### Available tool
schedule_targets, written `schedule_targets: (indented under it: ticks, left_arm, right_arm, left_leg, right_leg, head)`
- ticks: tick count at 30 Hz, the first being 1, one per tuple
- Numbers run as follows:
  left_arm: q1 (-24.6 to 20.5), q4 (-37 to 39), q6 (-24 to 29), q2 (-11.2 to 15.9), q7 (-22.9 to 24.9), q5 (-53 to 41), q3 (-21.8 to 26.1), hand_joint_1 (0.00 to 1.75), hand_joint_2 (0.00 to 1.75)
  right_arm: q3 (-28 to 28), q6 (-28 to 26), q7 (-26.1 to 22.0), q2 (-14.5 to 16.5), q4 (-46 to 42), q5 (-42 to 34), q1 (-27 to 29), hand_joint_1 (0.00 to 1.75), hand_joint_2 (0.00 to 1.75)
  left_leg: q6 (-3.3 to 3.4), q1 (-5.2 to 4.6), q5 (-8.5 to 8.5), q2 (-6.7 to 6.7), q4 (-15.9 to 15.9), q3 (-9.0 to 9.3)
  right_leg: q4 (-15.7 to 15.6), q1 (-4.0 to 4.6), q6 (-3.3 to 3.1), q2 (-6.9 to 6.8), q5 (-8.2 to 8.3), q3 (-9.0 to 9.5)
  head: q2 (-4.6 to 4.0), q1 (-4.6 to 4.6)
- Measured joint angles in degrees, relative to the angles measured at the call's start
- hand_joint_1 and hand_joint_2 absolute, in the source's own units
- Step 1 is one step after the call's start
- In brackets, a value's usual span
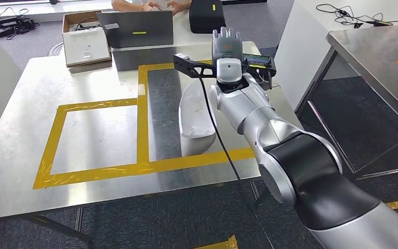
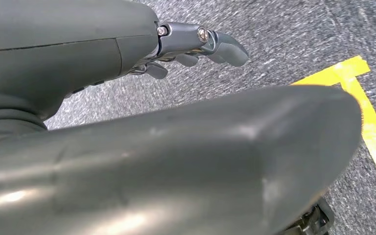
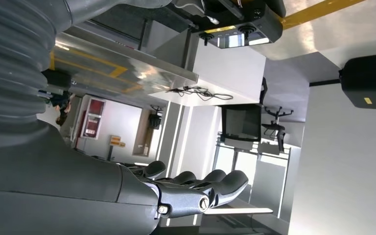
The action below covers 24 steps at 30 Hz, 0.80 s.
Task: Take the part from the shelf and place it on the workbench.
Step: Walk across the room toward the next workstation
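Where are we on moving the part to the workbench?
Done, it looks: the white part lies on the steel workbench, inside the yellow tape outline. In hand: nothing; the right robot hand is raised above the bench with fingers extended, and the left robot hand hangs over the carpet. Left: probably only lowering the arm.

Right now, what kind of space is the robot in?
Likely a robotics lab or test workshop: steel workbench marked with yellow tape, a white part lying on it, loose cables on a neighbouring table, grey carpet underfoot.
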Motion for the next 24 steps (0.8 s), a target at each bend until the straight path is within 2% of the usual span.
schedule_targets:
  ticks: [5,7,9,11,12,13,14,17,18,19,20,22,23,24]
  left_arm:
    - [-0.1,0.0,0.0,0.0,0.2,0.0,-0.3,0.00,0.00]
    - [-0.2,0.0,0.0,0.0,0.3,0.0,-0.3,0.00,0.00]
    - [-0.4,0.0,0.0,-0.1,0.4,0.0,-0.4,0.00,0.00]
    - [-0.5,0.0,0.0,-0.1,0.4,0.0,-0.4,0.00,0.00]
    - [-0.6,0.0,0.0,-0.1,0.4,0.0,-0.4,0.00,0.00]
    - [-0.6,0.0,0.0,-0.1,0.4,0.0,-0.4,0.00,0.00]
    - [-0.6,0.0,0.0,-0.2,0.4,0.0,-0.4,0.00,0.00]
    - [-0.6,0.0,0.0,-0.3,0.4,0.0,-0.4,0.00,0.00]
    - [-0.7,0.0,0.0,-0.3,0.4,0.0,-0.4,0.00,0.00]
    - [-0.7,0.0,0.0,-0.3,0.4,-0.1,-0.4,0.00,0.00]
    - [-0.7,0.0,0.0,-0.3,0.4,-0.1,-0.4,0.00,0.00]
    - [-0.7,0.0,0.0,-0.3,0.4,-0.2,-0.4,0.00,0.00]
    - [-0.6,0.0,0.0,-0.3,0.4,-0.2,-0.4,0.00,0.00]
    - [-0.6,0.0,0.0,-0.3,0.4,-0.2,-0.4,0.00,0.00]
  right_arm:
    - [0.0,0.1,0.0,0.1,0.0,0.0,0.0,0.00,1.75]
    - [0.0,0.2,0.0,0.2,0.0,0.0,0.0,0.00,1.75]
    - [0.0,0.2,0.1,0.2,0.0,0.0,-0.1,0.00,1.75]
    - [0.0,0.2,0.2,0.2,0.1,0.0,0.2,0.00,1.75]
    - [0.0,0.2,0.1,0.1,0.1,0.0,0.4,0.00,1.75]
    - [0.0,0.2,0.1,0.1,0.1,0.0,0.7,0.00,1.75]
    - [0.0,0.2,0.1,0.0,0.1,0.0,0.8,0.00,1.75]
    - [0.0,0.2,0.1,-0.1,0.1,0.0,0.7,0.00,1.75]
    - [0.0,0.2,0.1,-0.1,0.1,0.0,0.7,0.00,1.75]
    - [0.0,0.2,0.1,-0.1,0.1,0.0,0.6,0.00,1.75]
    - [0.0,0.1,0.1,-0.1,0.1,0.0,0.7,0.00,1.75]
    - [0.0,0.1,0.2,-0.1,0.1,0.0,0.6,0.00,1.75]
    - [0.0,0.0,0.2,-0.1,0.1,0.0,0.6,0.00,1.75]
    - [0.0,0.0,0.1,0.0,0.1,0.0,0.6,0.00,1.75]
  left_leg:
    - [0.57,-0.31,-0.32,0.01,0.1,0.01]
    - [0.96,-0.10,-0.05,0.12,-0.3,0.32]
    - [1.33,0.17,0.24,0.28,-0.8,0.58]
    - [1.46,0.17,0.27,0.33,-0.9,0.54]
    - [1.46,0.18,0.27,0.33,-0.8,0.50]
    - [1.43,0.22,0.28,0.32,-0.7,0.44]
    - [1.37,0.27,0.30,0.31,-0.6,0.34]
    - [0.65,0.41,0.41,0.23,0.2,-0.22]
    - [0.23,0.38,0.53,0.19,0.4,-0.39]
    - [-0.24,0.34,0.75,0.13,0.5,-0.55]
    - [-0.74,0.31,1.05,0.07,0.4,-0.66]
    - [-1.67,0.40,1.26,0.03,0.3,-1.21]
    - [-2.03,0.46,0.31,0.07,1.1,-1.74]
    - [-2.29,0.52,-1.52,0.12,2.9,-2.56]
  right_leg:
    - [-0.2,-0.33,0.62,0.00,-0.12,0.17]
    - [0.3,-0.40,0.92,0.02,-0.60,0.14]
    - [4.1,-0.42,1.19,0.03,-3.07,-1.47]
    - [12.0,-0.46,1.48,0.02,-6.77,-5.21]
    - [15.3,-0.49,1.60,0.02,-7.74,-6.89]
    - [16.9,-0.55,1.68,0.01,-7.63,-7.79]
    - [16.2,-0.63,1.72,0.01,-6.34,-7.59]
    - [5.6,-0.82,1.57,0.01,-0.85,-2.78]
    - [3.2,-0.73,1.25,0.09,0.06,-1.80]
    - [2.5,-0.59,0.83,0.18,0.24,-1.63]
    - [2.7,-0.38,0.31,0.30,0.57,-1.93]
    - [2.3,-0.49,-0.76,0.20,1.15,-2.57]
    - [2.1,-0.59,-1.30,0.15,1.70,-2.96]
    - [1.9,-0.70,-1.73,0.09,2.28,-3.42]
  head:
    - [0.00,0.00]
    - [0.00,0.02]
    - [0.00,0.12]
    - [0.00,0.19]
    - [0.00,0.19]
    - [0.00,0.20]
    - [0.00,0.21]
    - [0.00,0.21]
    - [0.00,0.21]
    - [0.00,0.20]
    - [0.00,0.20]
    - [0.00,0.19]
    - [0.00,0.16]
    - [0.00,0.12]
